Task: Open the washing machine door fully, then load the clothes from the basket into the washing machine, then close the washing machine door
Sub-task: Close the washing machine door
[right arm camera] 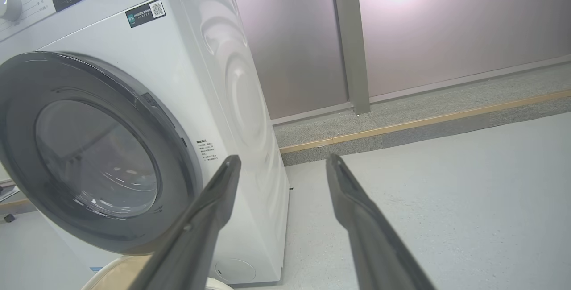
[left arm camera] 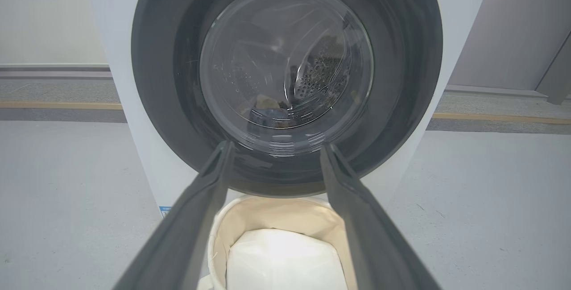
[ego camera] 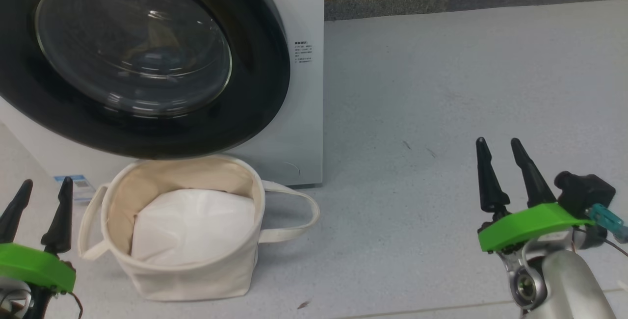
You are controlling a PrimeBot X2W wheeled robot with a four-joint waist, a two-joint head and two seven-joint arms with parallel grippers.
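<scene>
Left end effector (ego camera: 46, 184) and right end effector (ego camera: 498, 142) are hanging released, empty, short of the washing machine door (ego camera: 147, 54). Clothes (left arm camera: 267, 109) are showing behind its glass, and it's looking shut; you're likely just checking it's sitting flush.

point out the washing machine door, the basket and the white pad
washing machine door (ego camera: 132, 49): head view, glass centre
basket (ego camera: 196, 279): head view, front wall
white pad (ego camera: 196, 225): head view, top face

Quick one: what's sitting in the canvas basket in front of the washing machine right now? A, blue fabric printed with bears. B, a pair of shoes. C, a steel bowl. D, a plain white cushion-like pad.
D: a plain white cushion-like pad lies inside the canvas basket, which stands on the floor just below the closed washing machine door.
</scene>
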